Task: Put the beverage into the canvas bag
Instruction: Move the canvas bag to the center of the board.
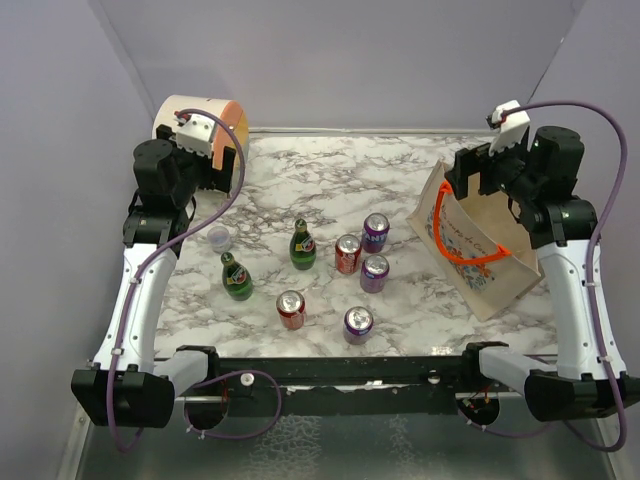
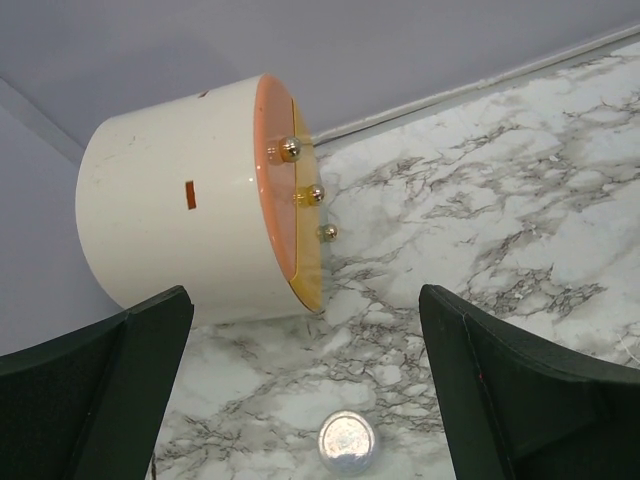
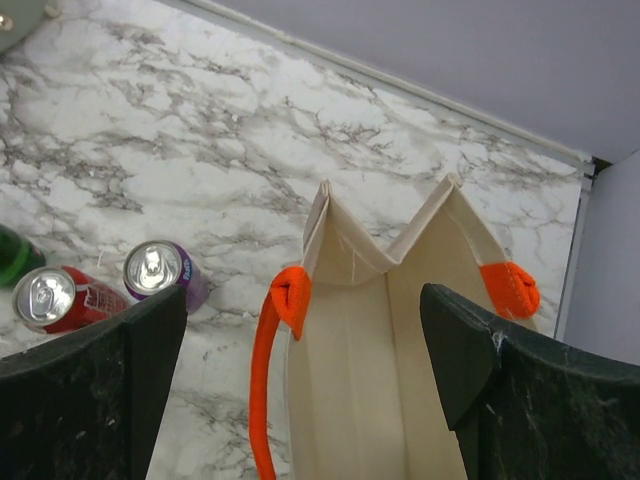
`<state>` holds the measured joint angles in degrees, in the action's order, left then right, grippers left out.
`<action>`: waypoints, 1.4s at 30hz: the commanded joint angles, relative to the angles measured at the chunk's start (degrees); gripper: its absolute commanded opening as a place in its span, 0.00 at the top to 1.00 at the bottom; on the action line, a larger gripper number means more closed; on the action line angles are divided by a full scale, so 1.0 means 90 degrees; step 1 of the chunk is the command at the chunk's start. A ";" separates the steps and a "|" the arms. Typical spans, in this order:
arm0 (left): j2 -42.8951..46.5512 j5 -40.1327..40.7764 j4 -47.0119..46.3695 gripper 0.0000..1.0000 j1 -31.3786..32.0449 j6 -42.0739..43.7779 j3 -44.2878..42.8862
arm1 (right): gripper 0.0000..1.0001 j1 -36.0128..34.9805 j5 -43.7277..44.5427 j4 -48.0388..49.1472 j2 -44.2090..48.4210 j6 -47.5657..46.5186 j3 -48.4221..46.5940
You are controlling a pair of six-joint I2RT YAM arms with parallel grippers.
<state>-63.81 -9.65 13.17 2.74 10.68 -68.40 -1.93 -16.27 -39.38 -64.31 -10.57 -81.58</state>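
The beige canvas bag (image 1: 480,245) with orange handles (image 1: 462,250) stands open at the right of the marble table. In the right wrist view its mouth (image 3: 400,370) gapes just under my right gripper (image 3: 303,295), which is open and empty. The beverages stand mid-table: purple cans (image 1: 375,232) (image 1: 374,272) (image 1: 357,324), red cans (image 1: 347,253) (image 1: 290,309) and two green bottles (image 1: 302,245) (image 1: 236,277). My left gripper (image 2: 305,300) is open and empty at the far left, well away from them. It hangs over a small clear cup (image 2: 347,440).
A white drum with an orange face (image 1: 200,125) lies on its side at the back left corner, close in front of the left gripper. Grey walls close the back and both sides. A black rail (image 1: 330,370) runs along the near edge.
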 commanded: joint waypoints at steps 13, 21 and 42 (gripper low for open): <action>-0.0083 -0.0616 0.0137 0.01 0.0180 0.0162 0.0233 | 0.20 -0.0058 -0.0077 -0.0915 -0.0503 -0.0186 0.0528; -0.0265 -0.0598 0.0165 0.01 0.0280 0.0213 0.0235 | 0.51 -0.0116 -0.0165 -0.0773 -0.0694 -0.0154 0.0966; -0.0872 -0.0463 0.0529 0.01 0.0669 0.0163 -0.0071 | 0.99 -0.1442 0.0632 0.0516 -0.2066 0.1692 0.0142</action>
<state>-71.42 -13.76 17.47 8.19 12.34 -66.74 -14.20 -15.33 -39.88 -79.24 0.45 -76.18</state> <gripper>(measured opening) 0.992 0.019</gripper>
